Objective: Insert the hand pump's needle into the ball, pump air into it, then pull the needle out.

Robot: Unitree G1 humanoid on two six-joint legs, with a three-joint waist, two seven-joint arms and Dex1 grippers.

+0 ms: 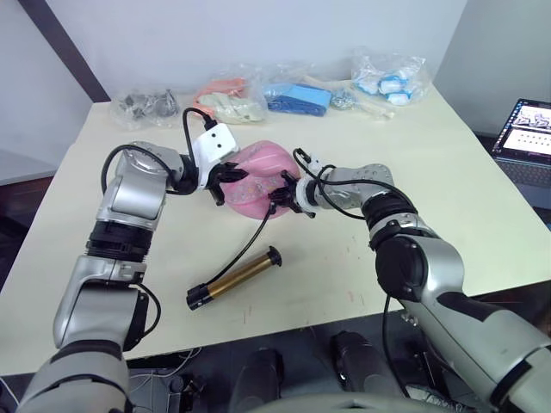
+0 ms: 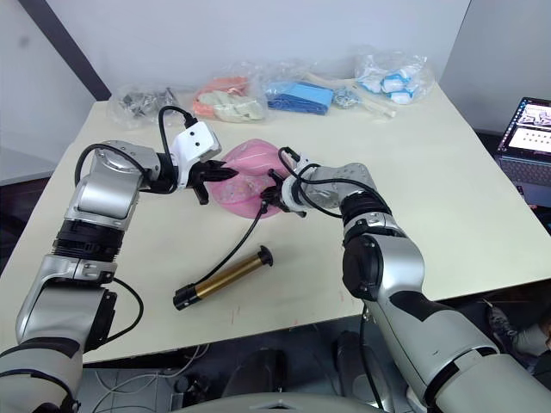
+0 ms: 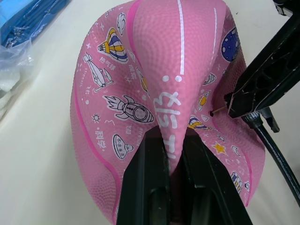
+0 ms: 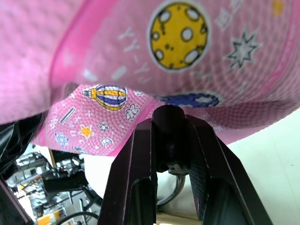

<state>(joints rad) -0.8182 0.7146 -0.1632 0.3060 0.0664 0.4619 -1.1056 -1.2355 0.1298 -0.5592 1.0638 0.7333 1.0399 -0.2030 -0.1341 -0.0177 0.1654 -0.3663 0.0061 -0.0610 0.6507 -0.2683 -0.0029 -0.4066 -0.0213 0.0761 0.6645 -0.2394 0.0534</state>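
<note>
Above the cream desk [image 1: 448,172], I see the left gripper [image 1: 225,179] pinching the flattish pink ball [image 1: 258,176]; the right gripper [image 1: 284,198] grips the hose end, needle [image 3: 216,111] at the ball.

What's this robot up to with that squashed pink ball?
It is getting ready to pump up the ball, which is held limp above the table. The left claw pinches a fold of the ball to steady it. The right claw holds the end of the thin black hose, with the needle right at the ball's skin. The hand pump itself lies on the table in front, untouched.
</note>
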